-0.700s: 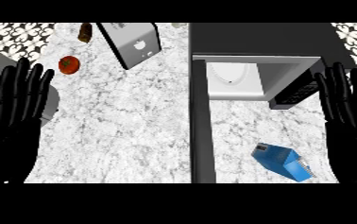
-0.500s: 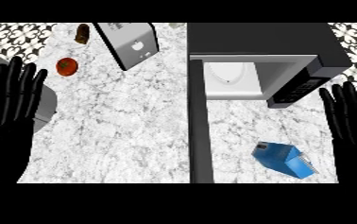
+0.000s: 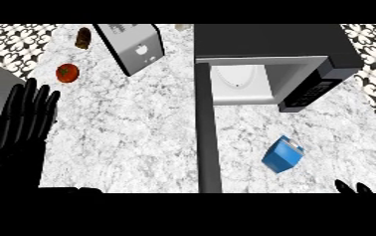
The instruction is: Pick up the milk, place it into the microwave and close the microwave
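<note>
- The milk point(image 3: 283, 154) is a small blue carton with a pale grey top and a little round cap; I see it tilted on the marble counter point(image 3: 132, 145), top corner pointing up-right.
- It lies free on the counter at the right, in front of the microwave point(image 3: 294, 56) and just below its control panel point(image 3: 312, 91), not touching either.
- Nothing holds the milk; both hands are well apart from it.
- The microwave is open: its door point(image 3: 206, 130) swings out toward me as a long dark bar left of the milk, and the white cavity point(image 3: 242, 80) shows with a pale round plate point(image 3: 241, 75) inside.
- My right hand point(image 3: 352, 187) shows only as a few dark fingertips at the lower right corner, below and right of the milk; I cannot tell how far open it is, and I see nothing in it.
- My left hand point(image 3: 28, 115) sits at the left edge, fingers straight and spread, pointing up, holding nothing.
- Farther left on the counter stands a toaster point(image 3: 132, 48) with a silver face, angled.
- A tomato point(image 3: 67, 72) lies left of the toaster, just above my left hand.
- A brown item point(image 3: 84, 37) sits near the patterned floor point(image 3: 26, 46), above the tomato; I cannot tell what it is.
</note>
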Robot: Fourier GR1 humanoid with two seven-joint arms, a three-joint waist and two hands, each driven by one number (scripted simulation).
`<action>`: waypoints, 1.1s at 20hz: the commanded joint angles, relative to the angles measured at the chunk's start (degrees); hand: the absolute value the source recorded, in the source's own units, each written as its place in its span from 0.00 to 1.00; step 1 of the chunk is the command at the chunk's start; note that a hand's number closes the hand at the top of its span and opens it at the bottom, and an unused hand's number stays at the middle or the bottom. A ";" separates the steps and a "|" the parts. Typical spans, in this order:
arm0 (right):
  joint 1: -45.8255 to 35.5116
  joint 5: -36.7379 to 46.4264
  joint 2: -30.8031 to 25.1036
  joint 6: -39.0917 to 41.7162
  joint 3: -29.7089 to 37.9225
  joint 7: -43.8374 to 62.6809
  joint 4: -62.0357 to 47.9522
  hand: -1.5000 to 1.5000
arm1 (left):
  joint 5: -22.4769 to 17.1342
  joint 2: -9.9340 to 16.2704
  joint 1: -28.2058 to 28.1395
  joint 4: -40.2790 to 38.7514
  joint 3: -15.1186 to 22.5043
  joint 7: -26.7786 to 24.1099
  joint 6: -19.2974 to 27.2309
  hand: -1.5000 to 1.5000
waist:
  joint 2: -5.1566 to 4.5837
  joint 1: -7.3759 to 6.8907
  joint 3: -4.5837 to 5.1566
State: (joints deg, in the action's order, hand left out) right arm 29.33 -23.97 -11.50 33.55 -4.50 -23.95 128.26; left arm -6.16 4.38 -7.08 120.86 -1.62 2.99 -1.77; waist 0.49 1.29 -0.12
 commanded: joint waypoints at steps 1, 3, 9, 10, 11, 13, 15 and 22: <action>11.90 -2.05 -2.54 10.52 2.29 -8.15 2.29 0.00 | -0.23 -1.23 -7.52 4.25 1.93 -1.53 -1.43 0.00 | 0.02 -0.32 0.07; 14.80 -0.25 -2.20 13.93 3.97 -11.78 0.07 0.00 | 1.31 -1.98 -7.94 0.72 2.61 -5.10 -1.84 0.00 | -0.12 -0.24 0.09; 13.52 1.92 0.02 11.62 9.57 -17.12 -5.04 0.00 | 1.74 -2.98 -14.29 7.17 5.37 -5.39 -3.07 0.00 | -0.14 -0.90 0.06; 14.03 7.25 3.55 9.08 7.70 -18.43 -4.78 0.00 | -0.27 -2.54 -17.58 7.83 4.07 -6.40 -4.36 0.00 | -0.05 -0.95 0.08; 14.99 9.47 4.81 7.08 6.78 -18.10 -3.63 0.00 | 1.42 -3.25 -20.20 9.20 6.17 -7.18 -4.52 0.00 | -0.05 -1.01 0.09; 14.81 9.09 5.02 6.81 8.58 -21.38 -6.20 0.00 | -0.23 -2.15 -21.33 6.56 3.69 -10.76 -6.51 0.00 | -0.03 -0.99 0.09; 11.46 10.10 5.57 3.70 8.64 -20.75 -8.97 0.00 | 3.01 -3.60 -22.11 9.62 7.24 -9.00 -4.70 0.00 | -0.21 -1.27 0.08; 4.04 12.45 6.06 -2.63 9.19 -21.66 -16.19 0.00 | -2.15 -1.11 -22.46 7.13 1.38 -11.18 -8.04 0.00 | -0.40 -1.47 0.11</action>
State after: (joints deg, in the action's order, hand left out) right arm 37.94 -12.47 -6.02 27.92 4.01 -39.64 117.81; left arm -5.87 2.05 -29.58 128.72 2.66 -7.77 -8.44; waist 0.21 -0.05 -0.02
